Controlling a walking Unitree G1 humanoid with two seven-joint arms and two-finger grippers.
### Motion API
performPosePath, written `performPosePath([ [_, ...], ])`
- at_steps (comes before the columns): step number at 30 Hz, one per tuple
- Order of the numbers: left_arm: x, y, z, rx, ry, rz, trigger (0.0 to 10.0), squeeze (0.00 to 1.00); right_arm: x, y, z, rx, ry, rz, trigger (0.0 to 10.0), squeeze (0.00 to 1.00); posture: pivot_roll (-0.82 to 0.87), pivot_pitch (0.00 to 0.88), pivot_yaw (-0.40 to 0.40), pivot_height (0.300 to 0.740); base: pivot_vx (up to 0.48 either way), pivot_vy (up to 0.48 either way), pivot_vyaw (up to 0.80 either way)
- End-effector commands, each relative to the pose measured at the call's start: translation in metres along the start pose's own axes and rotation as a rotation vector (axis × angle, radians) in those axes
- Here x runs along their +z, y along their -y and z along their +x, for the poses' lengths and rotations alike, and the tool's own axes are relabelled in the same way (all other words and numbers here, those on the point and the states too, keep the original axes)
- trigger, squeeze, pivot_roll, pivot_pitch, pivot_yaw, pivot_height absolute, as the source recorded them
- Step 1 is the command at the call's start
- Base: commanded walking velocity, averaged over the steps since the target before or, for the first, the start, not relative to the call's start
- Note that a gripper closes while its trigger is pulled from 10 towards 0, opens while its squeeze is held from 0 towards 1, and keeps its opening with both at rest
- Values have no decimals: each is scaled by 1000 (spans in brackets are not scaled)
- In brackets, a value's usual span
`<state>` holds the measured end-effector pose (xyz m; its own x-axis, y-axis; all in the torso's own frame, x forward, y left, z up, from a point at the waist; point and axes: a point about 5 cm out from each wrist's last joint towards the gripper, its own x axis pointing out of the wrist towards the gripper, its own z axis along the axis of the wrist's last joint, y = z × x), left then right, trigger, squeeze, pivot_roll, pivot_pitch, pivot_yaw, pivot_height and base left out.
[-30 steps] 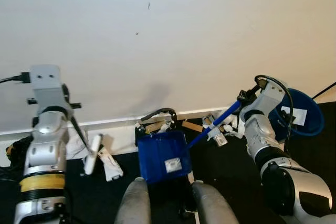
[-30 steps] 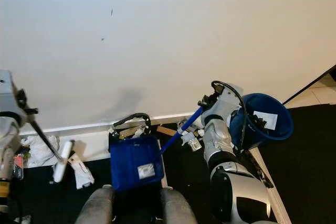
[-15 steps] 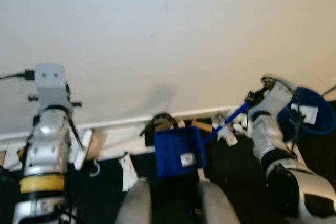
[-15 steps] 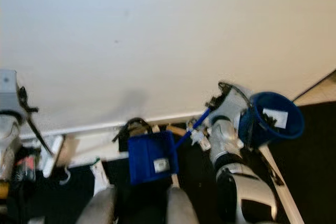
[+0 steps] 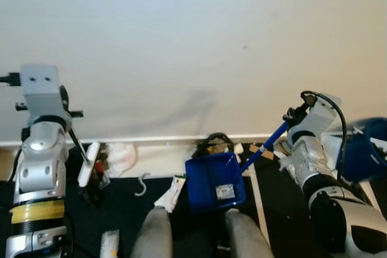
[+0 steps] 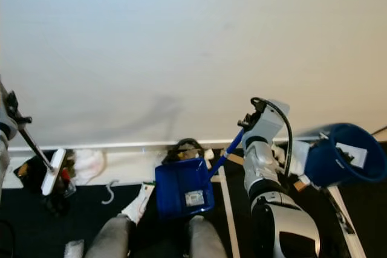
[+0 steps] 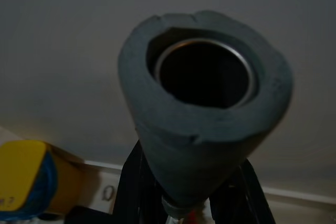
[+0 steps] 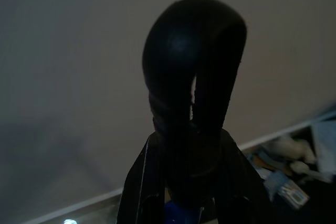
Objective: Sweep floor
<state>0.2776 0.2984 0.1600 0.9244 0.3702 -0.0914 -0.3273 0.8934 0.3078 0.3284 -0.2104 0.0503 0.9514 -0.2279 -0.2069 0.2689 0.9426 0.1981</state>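
Observation:
My right gripper [image 5: 292, 115] is shut on the top of a blue dustpan handle [image 5: 263, 149]. The blue dustpan [image 5: 214, 179] hangs low by the baseboard, just ahead of my legs. In the right wrist view the handle's black looped end [image 8: 194, 77] stands up between the fingers [image 8: 139, 182]. My left gripper [image 5: 65, 119] is shut on a thin broom stick. Its white broom head [image 5: 89, 164] rests at the wall's foot on the left. The stick's grey foam-covered tube end [image 7: 205, 108] shows close up in the left wrist view.
A blue bin [image 6: 344, 161] stands on the right behind my right arm. Along the white baseboard [image 5: 151, 142] lie a white cloth [image 5: 121, 154], a black cable [image 5: 214, 143], a white hook [image 5: 142, 184] and scraps of litter. The floor is dark carpet.
The whole view has shifted: the camera has swung left along the wall, so the bin now sits at the right edge. Both grippers keep their hold on the dustpan and the broom.

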Motion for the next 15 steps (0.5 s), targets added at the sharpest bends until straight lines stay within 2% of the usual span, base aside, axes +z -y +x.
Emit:
performPosePath([
  [1,8,4,-2,-26,29,63,10000,0,-14,9,-6,-21,-56,24,10000,0,188,126,-107,740,0,-480,0],
  [8,12,13,-6,-41,54,54,10000,0,-14,18,-8,-39,-50,10,10000,0,182,109,-111,740,0,-480,0],
  [9,15,15,-7,-39,62,21,10000,0,-14,21,-8,-42,-48,-1,10000,0,185,105,-112,740,0,0,0],
  [15,20,16,-7,-45,72,52,10000,0,-13,25,-8,-38,-61,-27,10000,0,187,101,-116,740,0,0,0],
])
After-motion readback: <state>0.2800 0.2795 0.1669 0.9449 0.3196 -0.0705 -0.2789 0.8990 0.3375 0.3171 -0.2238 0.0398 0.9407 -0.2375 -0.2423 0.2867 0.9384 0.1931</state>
